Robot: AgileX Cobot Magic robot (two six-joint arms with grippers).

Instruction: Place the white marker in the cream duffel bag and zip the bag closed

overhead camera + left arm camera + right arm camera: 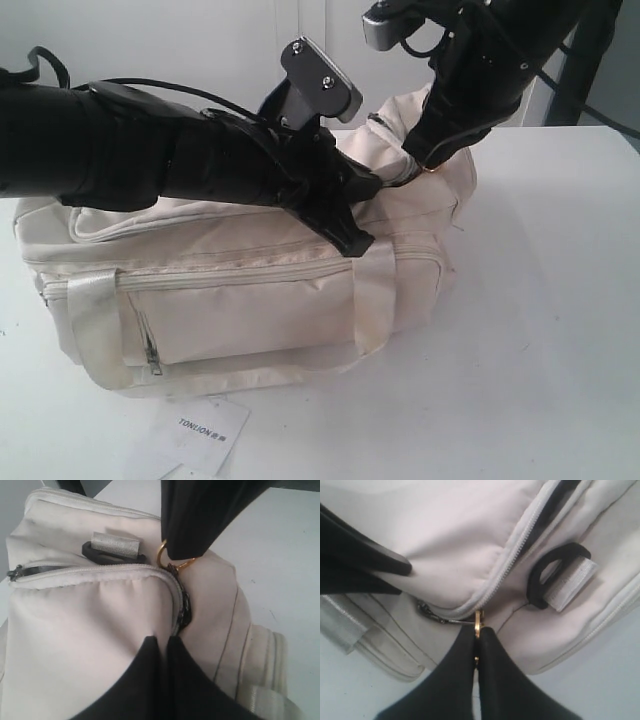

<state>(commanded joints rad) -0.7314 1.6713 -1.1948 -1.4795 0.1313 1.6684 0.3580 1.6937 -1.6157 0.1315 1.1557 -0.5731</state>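
Finds right gripper clamped on gold zip ring at end of cream duffel bag; left gripper closed sideways on flap alongside. Records bag on white table, pale wall behind.

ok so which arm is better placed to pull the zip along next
right. the right jaws are shut on the gold zip pull ring of the cream duffel bag, ready to draw it along. the left jaws pinch the fabric beside the zip, likely steadying it
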